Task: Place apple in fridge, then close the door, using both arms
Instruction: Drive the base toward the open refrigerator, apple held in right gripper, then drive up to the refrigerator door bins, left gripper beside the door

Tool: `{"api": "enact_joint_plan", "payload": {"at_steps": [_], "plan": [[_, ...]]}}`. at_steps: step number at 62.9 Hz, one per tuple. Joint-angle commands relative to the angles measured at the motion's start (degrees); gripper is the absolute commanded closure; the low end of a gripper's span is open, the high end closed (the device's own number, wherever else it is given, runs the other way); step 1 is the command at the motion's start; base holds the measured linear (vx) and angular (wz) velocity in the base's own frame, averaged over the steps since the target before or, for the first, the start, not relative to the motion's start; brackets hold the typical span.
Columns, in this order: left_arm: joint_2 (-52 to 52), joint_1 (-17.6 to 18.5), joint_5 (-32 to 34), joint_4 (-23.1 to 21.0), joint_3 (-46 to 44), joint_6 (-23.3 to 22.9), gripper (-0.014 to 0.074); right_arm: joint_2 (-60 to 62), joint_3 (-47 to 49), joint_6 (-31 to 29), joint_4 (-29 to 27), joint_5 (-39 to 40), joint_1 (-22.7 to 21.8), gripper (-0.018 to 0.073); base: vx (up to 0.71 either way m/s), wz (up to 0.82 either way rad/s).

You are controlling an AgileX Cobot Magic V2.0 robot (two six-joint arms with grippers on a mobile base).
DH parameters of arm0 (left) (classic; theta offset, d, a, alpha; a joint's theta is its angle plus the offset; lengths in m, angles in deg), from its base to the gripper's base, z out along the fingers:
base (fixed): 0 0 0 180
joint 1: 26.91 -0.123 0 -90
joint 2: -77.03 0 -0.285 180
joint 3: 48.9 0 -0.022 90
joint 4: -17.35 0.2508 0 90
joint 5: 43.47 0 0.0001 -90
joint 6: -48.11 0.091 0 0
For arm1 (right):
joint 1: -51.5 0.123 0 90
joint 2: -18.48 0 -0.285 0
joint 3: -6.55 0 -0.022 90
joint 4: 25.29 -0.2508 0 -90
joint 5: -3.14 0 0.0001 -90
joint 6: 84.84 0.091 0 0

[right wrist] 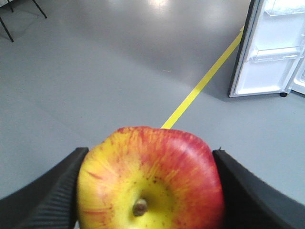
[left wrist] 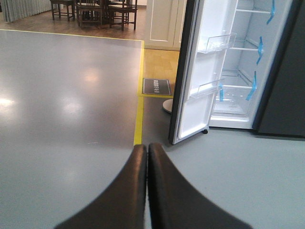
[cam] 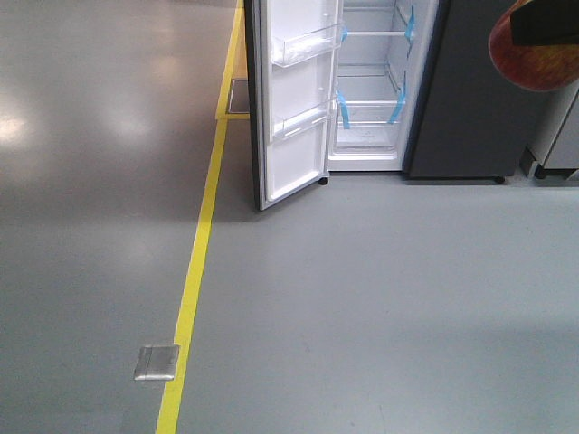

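Note:
The apple [right wrist: 150, 183], red with yellow patches and stem end facing the camera, sits between the two black fingers of my right gripper [right wrist: 150, 151], which is shut on it. The front view shows the apple [cam: 540, 56] hanging at the top right corner, well off the floor. The fridge [cam: 461, 99] stands ahead with its white inside, glass shelves and blue tape showing. Its door [cam: 294, 108] is swung wide open to the left, clear bins on its lining. My left gripper [left wrist: 147, 147] is shut and empty, pointing toward the door [left wrist: 200, 95] from some distance.
A yellow floor line [cam: 194, 271] runs from the near floor up to the fridge's left side. A metal floor plate [cam: 156, 363] lies beside it. A grey cabinet on feet [cam: 561, 136] stands right of the fridge. Chairs [left wrist: 95, 9] stand far back.

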Motion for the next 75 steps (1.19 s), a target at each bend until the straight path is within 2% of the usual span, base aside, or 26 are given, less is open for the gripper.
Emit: {"api": "enact_joint_plan", "payload": {"at_steps": [1,75], "plan": [[0.8,0.4,4.0,-0.1,1.6,0.0,0.0603,1.4,1.7,-0.3,-2.8,0.1,-0.2,0.0566,0.26,0.00],[0.8,0.4,4.0,-0.1,1.6,0.0,0.0603,1.4,1.7,-0.3,-2.8,0.1,-0.2,0.0566,0.26,-0.01]]}}
